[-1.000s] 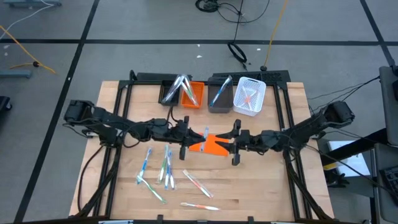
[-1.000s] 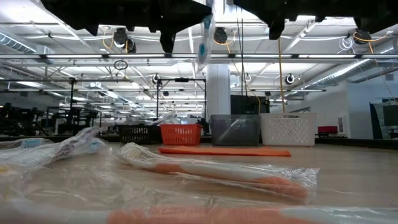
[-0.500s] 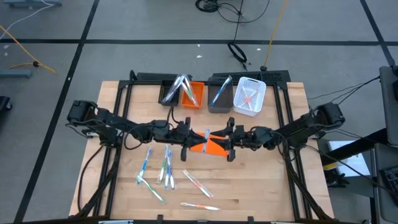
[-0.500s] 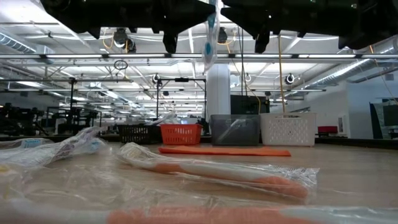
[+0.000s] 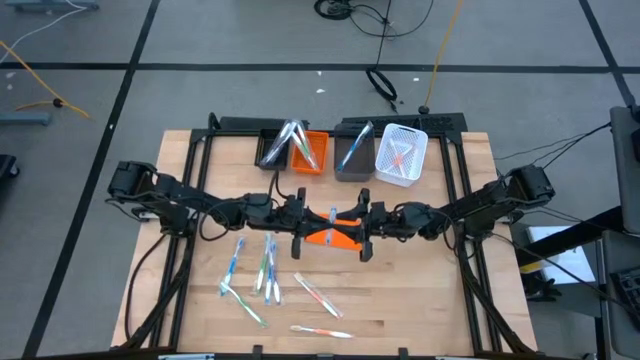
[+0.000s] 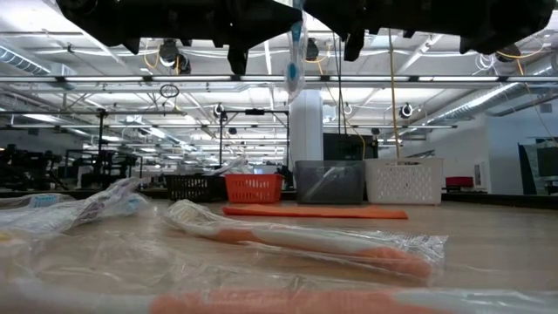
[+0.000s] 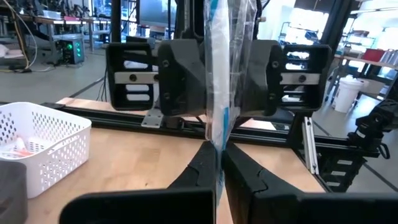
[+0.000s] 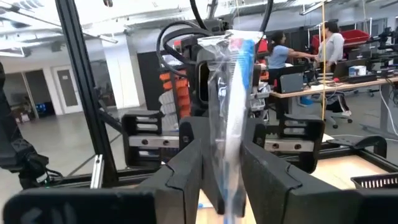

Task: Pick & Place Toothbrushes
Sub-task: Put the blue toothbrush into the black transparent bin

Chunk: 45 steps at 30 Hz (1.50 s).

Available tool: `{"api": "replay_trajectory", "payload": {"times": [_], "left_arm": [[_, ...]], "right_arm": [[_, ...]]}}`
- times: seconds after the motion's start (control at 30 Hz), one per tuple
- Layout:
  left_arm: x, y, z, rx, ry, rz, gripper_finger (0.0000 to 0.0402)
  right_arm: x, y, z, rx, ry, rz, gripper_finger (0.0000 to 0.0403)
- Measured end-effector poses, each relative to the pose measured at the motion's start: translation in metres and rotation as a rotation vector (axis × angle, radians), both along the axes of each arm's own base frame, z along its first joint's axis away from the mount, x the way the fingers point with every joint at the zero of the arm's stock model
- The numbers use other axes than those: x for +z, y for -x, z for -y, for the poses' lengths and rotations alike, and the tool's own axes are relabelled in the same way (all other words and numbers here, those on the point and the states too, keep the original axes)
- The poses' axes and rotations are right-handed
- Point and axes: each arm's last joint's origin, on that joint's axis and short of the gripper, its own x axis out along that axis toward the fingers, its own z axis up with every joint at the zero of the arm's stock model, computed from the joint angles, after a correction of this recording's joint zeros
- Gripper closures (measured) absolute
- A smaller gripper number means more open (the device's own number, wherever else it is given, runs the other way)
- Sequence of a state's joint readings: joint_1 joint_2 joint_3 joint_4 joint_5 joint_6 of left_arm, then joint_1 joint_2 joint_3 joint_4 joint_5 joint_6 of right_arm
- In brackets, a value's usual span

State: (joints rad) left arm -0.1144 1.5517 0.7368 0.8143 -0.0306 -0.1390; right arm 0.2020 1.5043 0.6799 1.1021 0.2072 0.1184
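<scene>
wooden table (image 5: 440, 290) carries loose toothbrushes (image 5: 266, 272), orange sheet (image 5: 340, 236), four bins (image 5: 345, 152).

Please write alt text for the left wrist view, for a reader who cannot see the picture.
The left pincer is shut on a wrapped blue toothbrush held upright, and the right pincer faces it closely from behind, one finger on each side of the wrapper. Below lies the wooden table, with a white basket at its edge.

Bins (image 5: 345, 152) along the table's (image 5: 440, 300) far edge (four abreast), loose toothbrushes (image 5: 262, 272) front-left, flat sheet (image 5: 335, 236) between.
</scene>
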Motion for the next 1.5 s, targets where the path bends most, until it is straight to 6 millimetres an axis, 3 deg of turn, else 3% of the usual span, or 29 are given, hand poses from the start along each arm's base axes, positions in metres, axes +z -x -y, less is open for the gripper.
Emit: {"api": "replay_trajectory", "payload": {"times": [0.43, 0.83, 1.3, 1.5], "left_arm": [[0.000, 0.000, 0.000, 0.004, 0.004, -0.002, 0.0394], [-0.001, 0.000, 0.000, 0.003, -0.001, -0.014, 0.0397], [-0.003, 0.000, 0.000, 0.006, 0.015, -0.036, 0.0375], [-0.004, 0.000, 0.000, 0.020, 0.014, -0.040, 0.0334]], "right_arm": [[0.005, -0.012, 0.001, -0.009, -0.002, 0.010, 0.0307], [0.005, -0.012, 0.002, -0.013, 0.004, 0.000, 0.0385], [0.002, -0.012, 0.001, -0.012, 0.013, -0.031, 0.0386], [0.001, -0.012, 0.001, -0.012, 0.016, -0.039, 0.0386]]}}
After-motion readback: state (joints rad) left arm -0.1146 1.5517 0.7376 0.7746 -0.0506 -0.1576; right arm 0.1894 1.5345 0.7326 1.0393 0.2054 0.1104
